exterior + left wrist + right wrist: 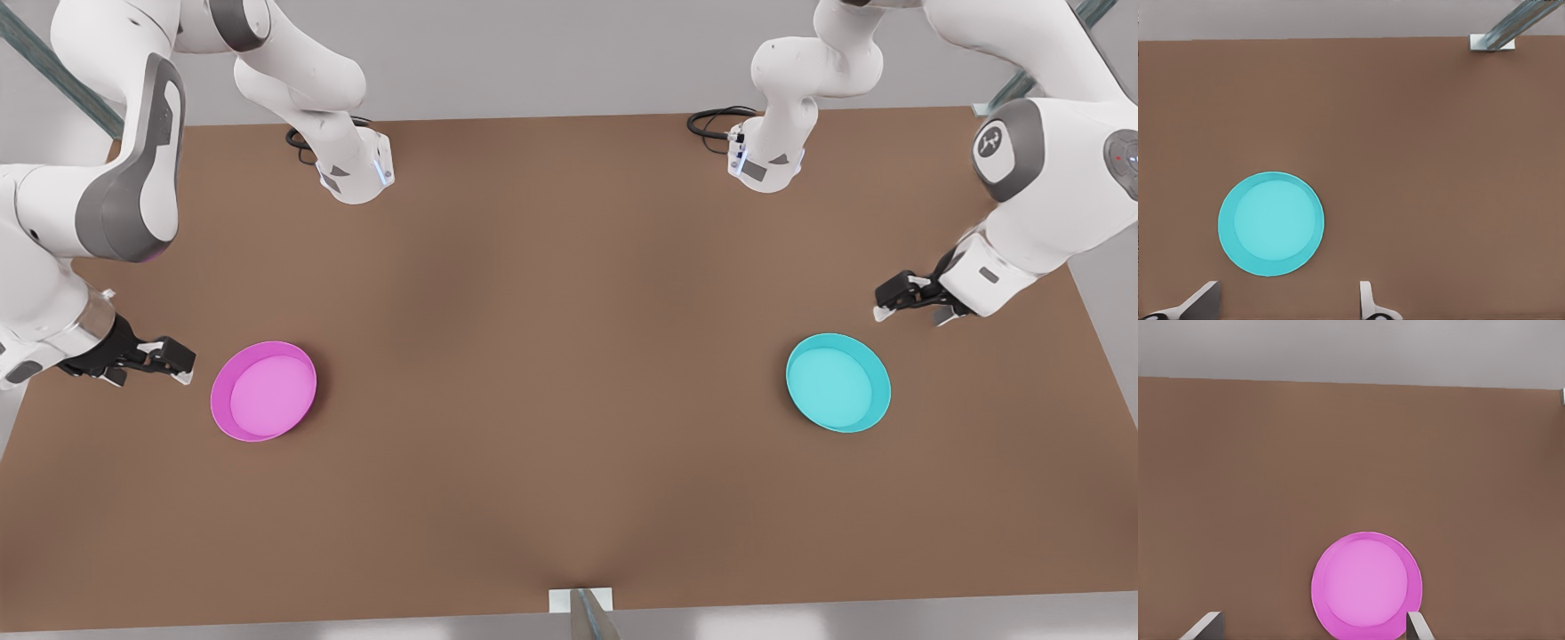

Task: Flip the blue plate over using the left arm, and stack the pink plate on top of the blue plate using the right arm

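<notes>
the blue plate (837,382) lies rim up on the brown desk (569,373), toward the front view's right; it is round and shallow with a flat bottom and a low raised rim. the left pincer (893,302) hovers near it, not touching, fingers spread wide and empty. well apart from the blue plate, toward the front view's left, the pink plate (263,390) lies rim up, the same shape, paler pink inside. the right pincer (173,360) hangs just beside the pink plate, wide apart and empty. the desk is plain and matte.
</notes>
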Motion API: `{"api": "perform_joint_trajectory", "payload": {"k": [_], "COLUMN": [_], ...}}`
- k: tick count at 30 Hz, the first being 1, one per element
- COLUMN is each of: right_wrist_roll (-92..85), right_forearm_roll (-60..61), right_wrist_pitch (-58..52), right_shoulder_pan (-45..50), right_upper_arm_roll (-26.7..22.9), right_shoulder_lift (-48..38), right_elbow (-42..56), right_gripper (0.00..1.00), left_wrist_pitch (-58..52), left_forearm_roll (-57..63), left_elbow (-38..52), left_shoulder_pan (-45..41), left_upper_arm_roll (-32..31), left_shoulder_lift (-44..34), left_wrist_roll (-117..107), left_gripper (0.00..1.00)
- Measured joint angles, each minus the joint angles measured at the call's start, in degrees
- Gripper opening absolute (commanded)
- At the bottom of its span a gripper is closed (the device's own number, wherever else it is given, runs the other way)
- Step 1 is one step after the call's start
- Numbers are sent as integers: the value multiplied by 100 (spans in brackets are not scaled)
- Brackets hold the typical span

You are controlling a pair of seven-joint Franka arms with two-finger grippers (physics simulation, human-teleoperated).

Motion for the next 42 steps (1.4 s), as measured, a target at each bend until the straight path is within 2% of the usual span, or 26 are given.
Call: {"api": "perform_joint_trajectory", "payload": {"k": [1, 3, 4, 6, 7, 8, 10, 16, 20, 27, 28, 29, 31, 32, 35, 37, 42], "right_wrist_roll": [-5, -7, 0, -2, -1, -1, -7, -1, 0, 0, 0, 0, 0, 0, 0, 0, 0], "right_forearm_roll": [0, 0, 0, 0, 0, 0, 0, 0, -9, -9, -9, -9, -9, -9, -9, -9, -18], "right_wrist_pitch": [-5, -9, -9, -9, -1, 0, 0, 0, -8, 0, 0, 0, 0, 0, -10, 0, 0], "right_shoulder_pan": [0, 0, 0, 0, 0, 0, 1, 9, 102, 88, 88, 88, 84, 89, 85, 88, 88], "right_upper_arm_roll": [0, 0, 0, 0, 0, 2, 0, 8, 9, 9, 9, 9, 9, 9, 9, 9, 9], "right_shoulder_lift": [-1, -1, -1, -1, -1, -1, 5, 8, 0, 0, 7, 8, -1, -1, 7, 8, 8], "right_elbow": [0, 0, 0, 0, 0, 0, -7, -9, -9, -9, -9, -9, 9, 1, -12, -9, -9], "right_gripper": [100, 100, 100, 100, 100, 100, 100, 100, 100, 100, 100, 100, 100, 100, 100, 100, 100], "left_wrist_pitch": [-92, -302, -305, -258, -142, 244, 539, 1051, 2286, 2343, 2383, 2424, 2457, 2465, 2588, 2589, 2667], "left_forearm_roll": [-14, -110, -187, -397, -616, -837, -1132, -1625, -1707, -1810, -1819, -1825, -1835, -1838, -1844, -1845, -1846], "left_elbow": [-30, -28, -22, 31, 36, 14, 36, -256, -1201, -1415, -1415, -1415, -1415, -1407, -1397, -1397, -1397], "left_shoulder_pan": [68, 657, 664, 949, 1397, 1572, 1640, 2288, 2363, 2429, 2425, 2416, 2416, 2416, 2407, 2405, 2398], "left_upper_arm_roll": [-2, 2, -8, -8, 0, 1, 0, 0, -114, -306, -308, -308, -308, -308, -308, -302, -299], "left_shoulder_lift": [136, 1184, 1525, 1882, 2117, 2359, 2744, 3059, 3072, 3123, 3154, 3175, 3193, 3194, 3273, 3282, 3291], "left_wrist_roll": [3, -14, -58, 67, 674, 1045, 1887, 2870, 3185, 3194, 3194, 3198, 3202, 3202, 3202, 3202, 3202], "left_gripper": [100, 100, 100, 100, 100, 100, 100, 100, 100, 99, 85, 64, 45, 39, 39, 21, 21]}}
